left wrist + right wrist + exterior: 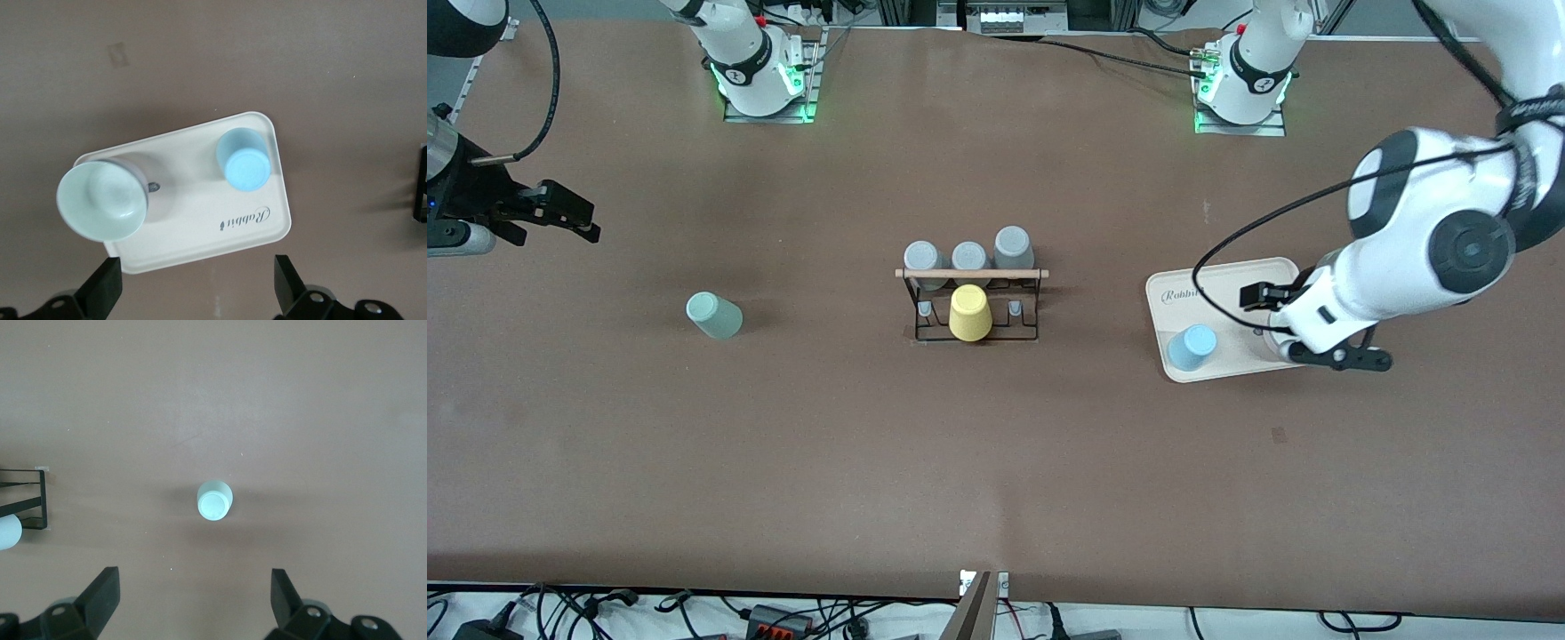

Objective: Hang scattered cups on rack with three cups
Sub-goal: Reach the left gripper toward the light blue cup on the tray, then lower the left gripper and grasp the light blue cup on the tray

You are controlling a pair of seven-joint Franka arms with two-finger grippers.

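Observation:
The pale sage green cup [713, 315] stands mouth down on the table toward the right arm's end; it also shows in the right wrist view [215, 501]. The pale blue cup [1192, 347] stands mouth down on the cream tray [1227, 276], and shows in the left wrist view [243, 160]. The black wire rack [971, 302] with its wooden rod stands mid-table. My left gripper [1303, 329] is open and empty above the tray [195, 293]. My right gripper [583, 220] is open and empty, up over the table at the right arm's end [193, 597].
Three grey cups [969, 256] sit on the rack's side farther from the front camera. A yellow cup [969, 313] sits on its nearer side. Another pale cup [103, 200] stands mouth up on the tray [200, 227], mostly under my left hand. One rack corner [27, 497] shows in the right wrist view.

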